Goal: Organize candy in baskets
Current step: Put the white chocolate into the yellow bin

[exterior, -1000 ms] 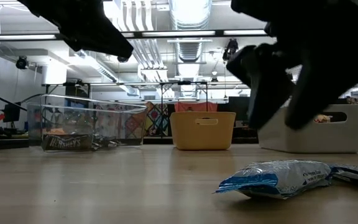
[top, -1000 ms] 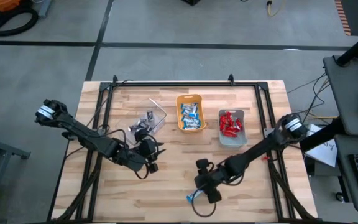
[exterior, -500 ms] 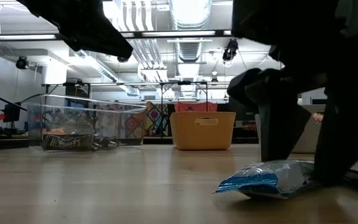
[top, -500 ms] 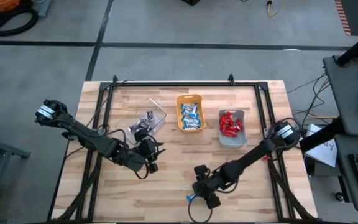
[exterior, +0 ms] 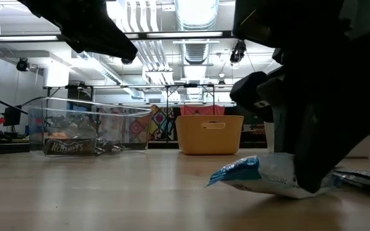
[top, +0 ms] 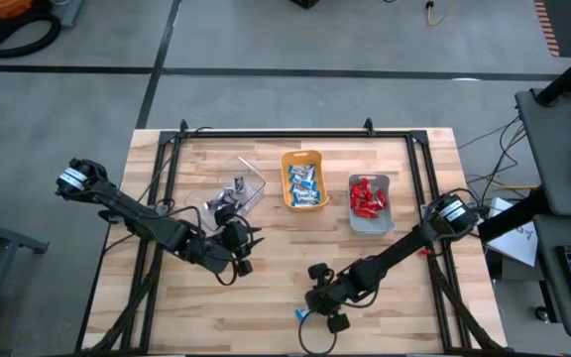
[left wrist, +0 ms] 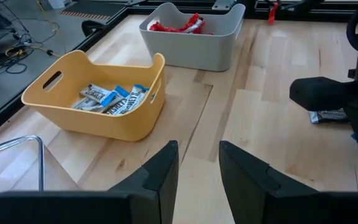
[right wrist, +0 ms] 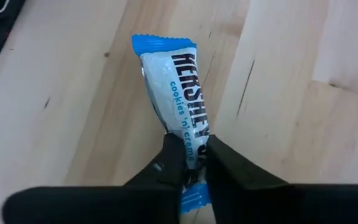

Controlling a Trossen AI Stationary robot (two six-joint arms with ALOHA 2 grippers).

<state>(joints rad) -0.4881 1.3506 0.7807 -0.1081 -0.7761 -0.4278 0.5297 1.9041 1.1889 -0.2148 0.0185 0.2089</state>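
Right gripper (right wrist: 191, 163) pinching a blue-and-white candy bar (right wrist: 178, 99) on the wooden table (top: 404, 297).

The two fingers are clenched on the wrapper near one end; the rest of the bar sticks out ahead of them, its far end tilted off the wood in the low view. Well beyond the gripper stand three baskets: clear (top: 244, 185), orange (top: 302, 159) and grey (top: 370, 220). The left gripper (left wrist: 197, 163) hovers just in front of the clear basket, fingers slightly apart, grasping nothing.

blue-and-white candy bar (right wrist: 178, 118): "HERSHEY'S cookies 'n' creme" | dark bar in clear basket (exterior: 69, 147): "HERSHEY'S"
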